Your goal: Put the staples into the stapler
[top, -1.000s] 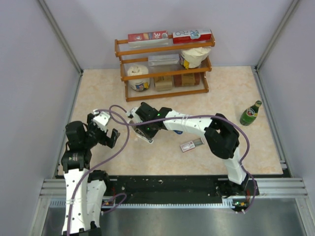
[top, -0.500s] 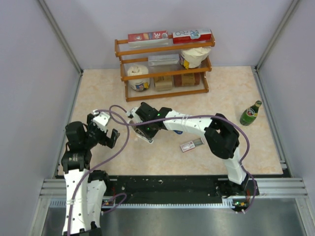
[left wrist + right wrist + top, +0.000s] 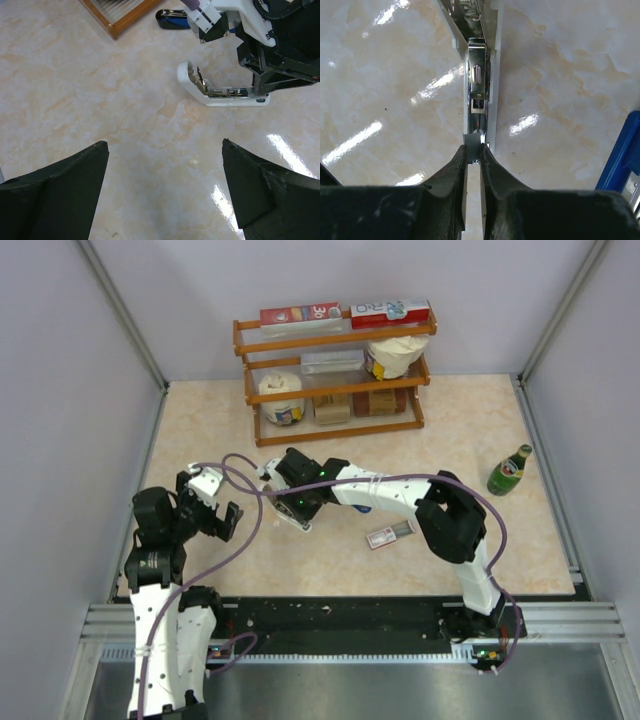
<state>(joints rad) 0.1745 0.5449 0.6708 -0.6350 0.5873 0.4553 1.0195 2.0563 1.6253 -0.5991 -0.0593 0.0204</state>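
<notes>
A white stapler (image 3: 283, 510) lies open on the table, its metal channel (image 3: 479, 75) bared. My right gripper (image 3: 474, 147) is shut on a thin grey strip of staples (image 3: 473, 138) right at the near end of that channel; the same gripper (image 3: 260, 82) shows at the stapler's (image 3: 220, 95) right end in the left wrist view. The small red-and-white staple box (image 3: 388, 534) lies on the table to the right of it. My left gripper (image 3: 165, 145) hangs open over bare table to the left of the stapler, with nothing between its fingers.
A second, blue stapler (image 3: 172, 19) lies just behind the right arm, its blue edge (image 3: 620, 160) at the right. A wooden rack (image 3: 335, 380) with boxes and jars stands at the back. A green bottle (image 3: 509, 471) stands at the right.
</notes>
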